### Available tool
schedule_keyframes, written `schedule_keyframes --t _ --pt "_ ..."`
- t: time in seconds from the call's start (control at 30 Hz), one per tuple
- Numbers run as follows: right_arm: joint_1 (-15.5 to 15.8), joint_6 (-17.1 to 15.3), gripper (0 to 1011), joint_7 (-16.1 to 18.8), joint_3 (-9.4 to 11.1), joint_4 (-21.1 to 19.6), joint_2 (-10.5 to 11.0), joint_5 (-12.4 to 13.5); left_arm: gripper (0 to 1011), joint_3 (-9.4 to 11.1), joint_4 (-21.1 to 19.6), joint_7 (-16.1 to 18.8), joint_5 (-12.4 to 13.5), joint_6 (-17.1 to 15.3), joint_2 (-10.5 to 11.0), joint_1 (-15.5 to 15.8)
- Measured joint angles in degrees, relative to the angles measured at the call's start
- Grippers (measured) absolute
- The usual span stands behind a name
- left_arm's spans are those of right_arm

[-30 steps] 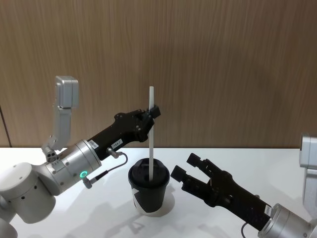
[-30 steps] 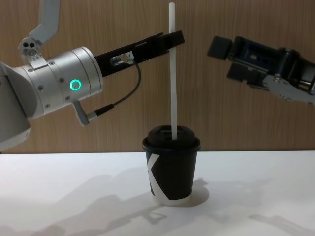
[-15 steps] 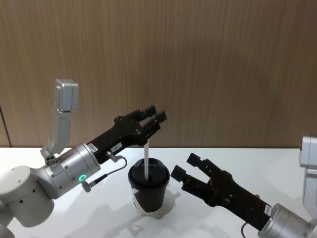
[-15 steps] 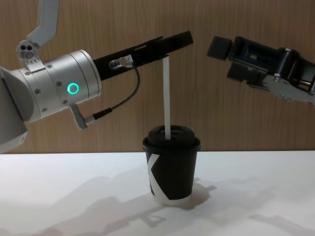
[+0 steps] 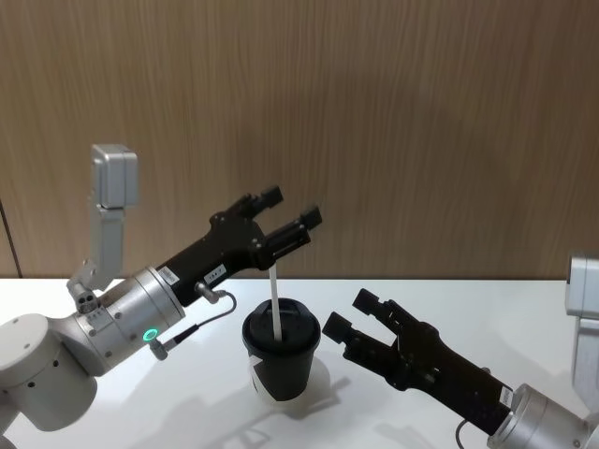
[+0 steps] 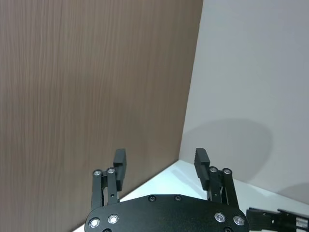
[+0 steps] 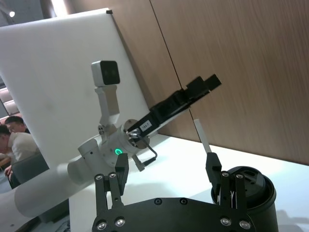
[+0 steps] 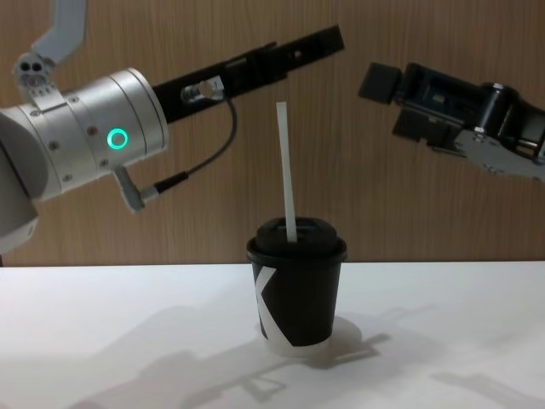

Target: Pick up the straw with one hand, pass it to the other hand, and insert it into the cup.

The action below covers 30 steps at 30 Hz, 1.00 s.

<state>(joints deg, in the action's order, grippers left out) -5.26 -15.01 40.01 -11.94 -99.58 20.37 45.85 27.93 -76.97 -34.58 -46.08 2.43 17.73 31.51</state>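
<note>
While the straw (image 5: 274, 305) stands in the cup (image 5: 282, 360), both claws hang empty beside it.

Nearest the robot, the right gripper (image 5: 354, 320) sits low, just right of the cup, its fingers apart and holding nothing. Beyond it the black lidded cup holds the white straw, which leans slightly left through the lid hole. Farther back and above the cup, the left gripper (image 5: 288, 215) is spread wide, clear of the straw's top. To finish well, I judge it should lift straight away from the cup without brushing the straw. From the side, the chest view shows the gap between straw tip and left gripper; the head view shows the spread fingers instead.
</note>
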Motion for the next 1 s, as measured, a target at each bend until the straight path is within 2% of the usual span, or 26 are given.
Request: schedule_keyframes --t 0.2,0.6,1.0 --pt "0.0 0.0 1001 0.0 0.0 0.0 0.0 0.0 1003 -1.01 -3.49 1.57 0.97 1.39 0.62 -1.23" --pt "0.0 0.0 1001 0.0 0.0 0.0 0.0 0.0 1003 -3.61 -11.3 7.27 4.43 2.92 3.0 -5.44" --pt "0.0 0.0 1001 0.0 0.0 0.0 0.0 0.0 1003 -7.14 -19.18 15.97 9.32 3.59 5.92 -12.97"
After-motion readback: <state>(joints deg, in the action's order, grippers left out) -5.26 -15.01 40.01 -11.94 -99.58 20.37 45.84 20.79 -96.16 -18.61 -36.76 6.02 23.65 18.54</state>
